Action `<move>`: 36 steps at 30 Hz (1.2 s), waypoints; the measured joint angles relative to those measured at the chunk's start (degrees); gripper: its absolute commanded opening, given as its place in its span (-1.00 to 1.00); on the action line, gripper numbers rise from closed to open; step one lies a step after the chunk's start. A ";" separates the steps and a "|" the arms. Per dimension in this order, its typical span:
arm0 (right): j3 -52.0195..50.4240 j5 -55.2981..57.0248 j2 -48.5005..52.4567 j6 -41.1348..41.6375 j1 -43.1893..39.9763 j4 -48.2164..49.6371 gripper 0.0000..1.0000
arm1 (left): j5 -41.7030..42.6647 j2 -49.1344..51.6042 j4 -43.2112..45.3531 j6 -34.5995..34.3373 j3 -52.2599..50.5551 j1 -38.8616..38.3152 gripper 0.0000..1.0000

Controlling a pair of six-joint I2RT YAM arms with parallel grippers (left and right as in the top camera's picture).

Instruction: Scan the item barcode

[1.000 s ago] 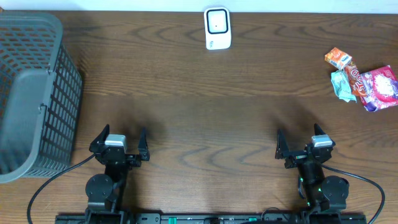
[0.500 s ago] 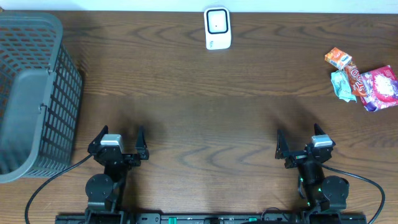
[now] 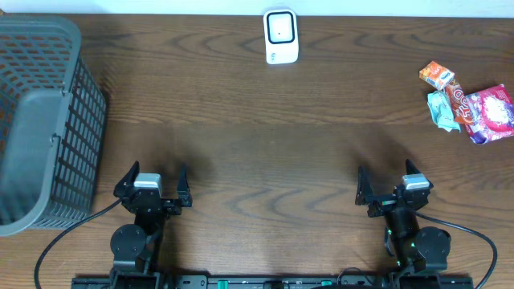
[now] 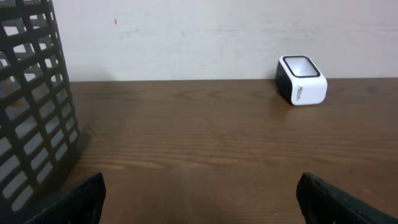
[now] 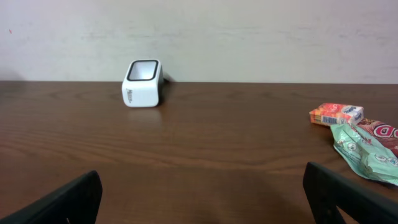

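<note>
Standing left, grey basket [image 3: 82, 136]; snack packets [image 3: 474, 108] right.

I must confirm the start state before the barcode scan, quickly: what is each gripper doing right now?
Left gripper: open, holding nothing.
Right gripper: open, holding nothing.

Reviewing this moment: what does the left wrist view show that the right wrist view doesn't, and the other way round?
Only the left wrist view: the dark mesh basket, filling its left edge.
Only the right wrist view: at its right edge, an orange box, a green packet and part of a red wrapper.
Both: the brown wooden table, the white scanner standing at its far edge, and an open gripper holding nothing, the left gripper in one and the right gripper in the other.
</note>
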 measured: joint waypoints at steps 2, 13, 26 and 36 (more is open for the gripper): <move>0.00 0.00 0.00 0.00 0.00 0.00 0.98 | 0.00 0.00 0.02 0.44 0.00 0.00 0.96; 0.00 0.00 0.00 0.00 0.00 0.00 0.98 | -0.04 0.00 0.02 1.27 0.00 0.00 0.96; 0.00 0.00 0.00 0.00 0.00 0.00 0.99 | -0.02 0.00 0.04 1.27 0.00 0.00 0.96; 0.00 0.00 0.00 0.00 0.00 0.00 0.98 | -0.02 0.00 0.04 1.27 0.00 0.00 0.95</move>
